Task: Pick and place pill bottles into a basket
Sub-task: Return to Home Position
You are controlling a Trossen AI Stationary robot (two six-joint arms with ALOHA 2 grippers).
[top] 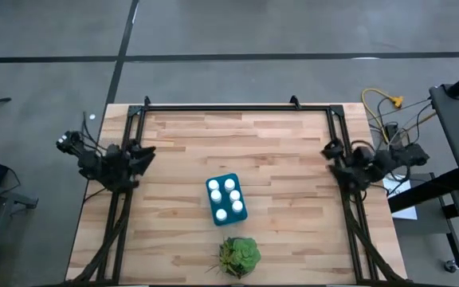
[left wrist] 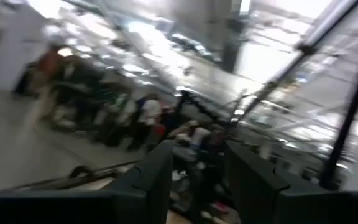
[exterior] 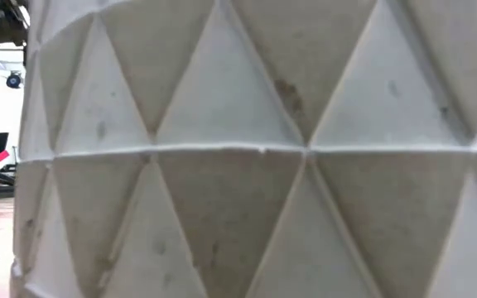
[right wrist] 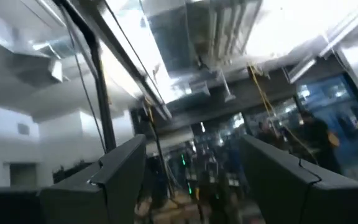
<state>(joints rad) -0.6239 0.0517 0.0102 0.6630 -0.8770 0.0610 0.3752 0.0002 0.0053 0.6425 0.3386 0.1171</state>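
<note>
Table (top: 293, 175) open around basket (top: 226, 204), pill bottles (top: 229, 184) inside; left fingers (left wrist: 148, 180), right fingers (right wrist: 120, 177) parted, empty, at edges.

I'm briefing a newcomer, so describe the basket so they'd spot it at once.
Seen from above, the wooden table holds two things. The basket is the teal rectangular one holding white pill bottles, not the round leafy plant beside it.

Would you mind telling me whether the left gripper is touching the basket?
Apart. The high view shows the left gripper by the left edge of the table, with bare wood plainly between it and the basket.
</note>
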